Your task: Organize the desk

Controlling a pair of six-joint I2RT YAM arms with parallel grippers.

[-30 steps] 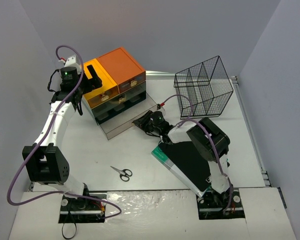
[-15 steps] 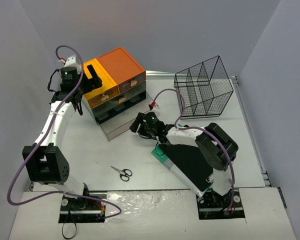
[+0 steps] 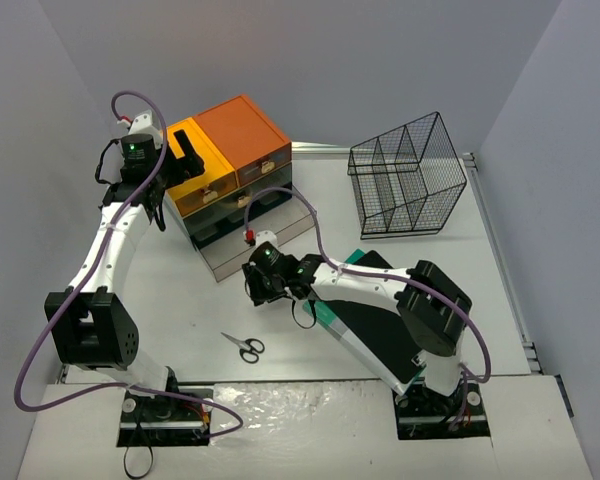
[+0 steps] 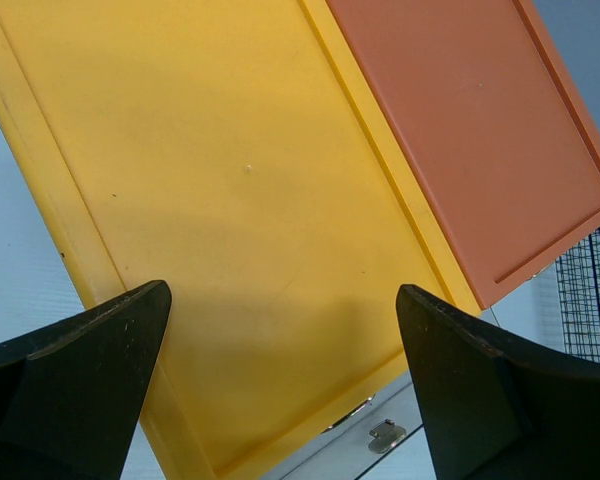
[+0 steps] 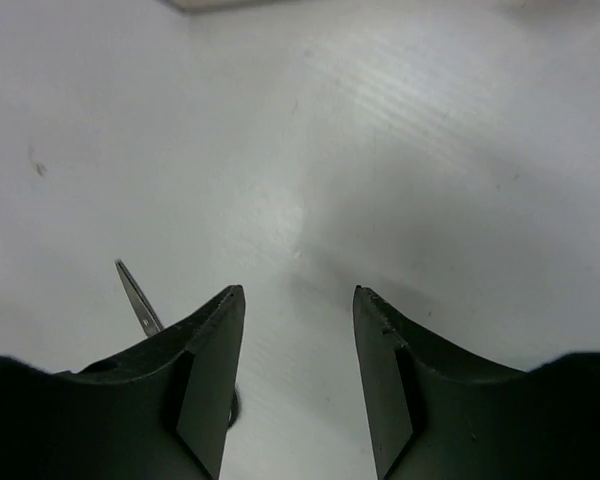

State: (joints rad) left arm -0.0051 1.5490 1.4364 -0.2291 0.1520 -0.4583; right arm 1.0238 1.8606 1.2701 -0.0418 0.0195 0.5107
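Note:
The white desk (image 3: 180, 300) carries a dark green drawer chest (image 3: 230, 165) with yellow and orange tops. My left gripper (image 3: 187, 152) hangs open above the yellow top (image 4: 230, 200), holding nothing; in the left wrist view the left gripper (image 4: 282, 292) shows its jaws spread wide. My right gripper (image 3: 255, 288) hovers low over bare desk (image 5: 380, 150) in front of the chest. In its wrist view the right gripper (image 5: 298, 290) is open and empty between the jaws. Scissors (image 3: 245, 347) lie just nearer; the scissors' blade tip (image 5: 135, 295) shows beside the left finger.
The chest's lowest clear drawer (image 3: 255, 245) is pulled out. A black wire basket (image 3: 405, 175) stands at the back right. A black and green book (image 3: 375, 325) lies under the right arm. Walls close in on both sides.
The right arm swung left and nearer, from the pulled-out drawer to the desk above the scissors, and its jaws have opened. The left arm has not moved.

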